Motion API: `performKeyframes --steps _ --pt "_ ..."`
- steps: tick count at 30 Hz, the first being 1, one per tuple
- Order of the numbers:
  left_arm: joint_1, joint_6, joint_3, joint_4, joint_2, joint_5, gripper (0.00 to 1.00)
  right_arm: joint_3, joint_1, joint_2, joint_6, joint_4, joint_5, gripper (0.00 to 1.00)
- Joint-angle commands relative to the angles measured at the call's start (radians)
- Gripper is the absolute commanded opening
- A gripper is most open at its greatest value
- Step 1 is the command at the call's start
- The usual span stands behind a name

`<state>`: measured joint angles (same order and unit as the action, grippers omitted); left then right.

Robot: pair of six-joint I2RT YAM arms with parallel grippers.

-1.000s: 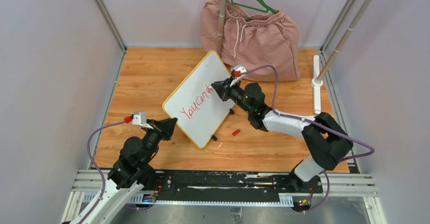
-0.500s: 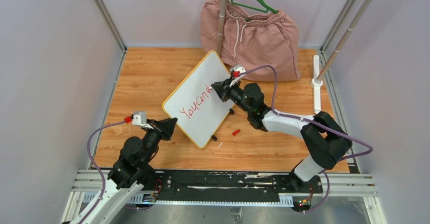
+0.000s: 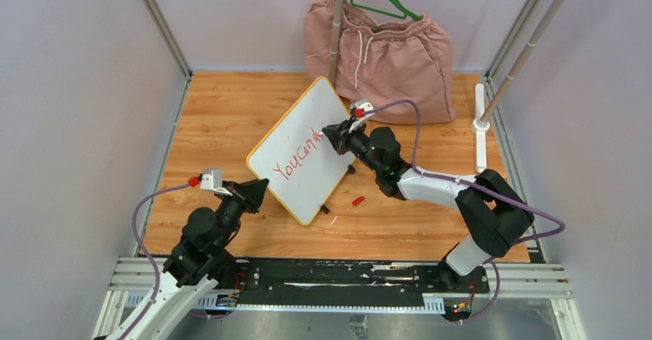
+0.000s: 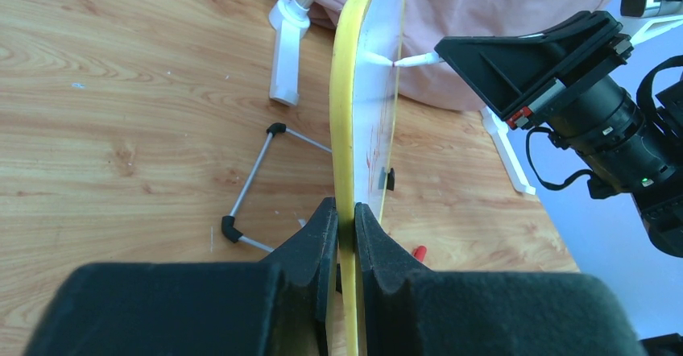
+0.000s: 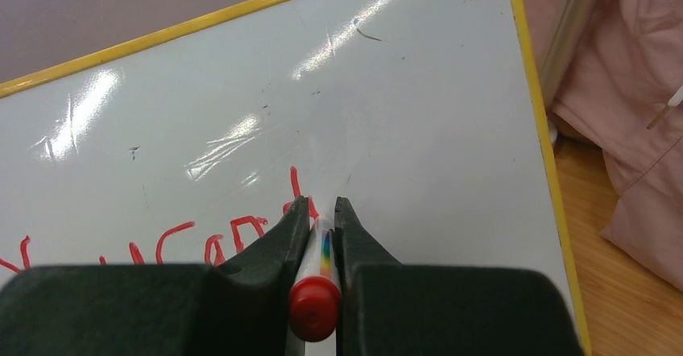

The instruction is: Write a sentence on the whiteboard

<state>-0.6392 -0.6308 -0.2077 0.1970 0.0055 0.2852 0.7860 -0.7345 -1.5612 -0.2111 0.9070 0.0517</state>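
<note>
The whiteboard (image 3: pixel 307 125), white with a yellow rim, stands tilted on the wooden table. Red lettering (image 3: pixel 296 155) reading about "YouCand" runs along it. My left gripper (image 3: pixel 260 190) is shut on the board's near-left edge; in the left wrist view the yellow rim (image 4: pixel 348 130) is pinched between the pads of the left gripper (image 4: pixel 345 215). My right gripper (image 3: pixel 332 134) is shut on a white marker (image 5: pixel 316 283) with a red end. The marker tip (image 4: pixel 415 60) touches the whiteboard (image 5: pixel 403 90) just right of the last red letter (image 5: pixel 296 187).
A red marker cap (image 3: pixel 357 200) lies on the table below the board. Pink shorts on a green hanger (image 3: pixel 380 48) hang at the back by a rack pole (image 3: pixel 336 25). The rack's white foot (image 3: pixel 480 125) is at the right. The board's wire stand (image 4: pixel 250 187) rests on the wood.
My right gripper has edged very slightly to the right along the board with the marker. The left arm and the board have not moved.
</note>
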Motion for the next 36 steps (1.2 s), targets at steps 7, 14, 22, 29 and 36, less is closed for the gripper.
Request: performKeyframes --steps 7,14,22,29,36 --pt "-0.002 0.047 -0.012 0.052 -0.038 0.019 0.00 0.001 0.026 -0.013 0.015 -0.041 -0.033 0.00" --pt "-0.002 0.049 -0.012 0.050 -0.036 0.018 0.00 0.052 0.032 -0.022 0.029 -0.059 -0.013 0.00" --pt "-0.002 0.049 -0.015 0.050 -0.035 0.014 0.00 0.107 0.030 -0.038 0.032 -0.077 0.014 0.00" --pt "-0.002 0.049 -0.013 0.048 -0.033 0.015 0.00 0.108 0.009 -0.041 0.030 -0.072 0.027 0.00" --pt "-0.002 0.051 -0.011 0.048 -0.033 0.015 0.00 0.084 -0.018 -0.026 0.023 -0.060 0.019 0.00"
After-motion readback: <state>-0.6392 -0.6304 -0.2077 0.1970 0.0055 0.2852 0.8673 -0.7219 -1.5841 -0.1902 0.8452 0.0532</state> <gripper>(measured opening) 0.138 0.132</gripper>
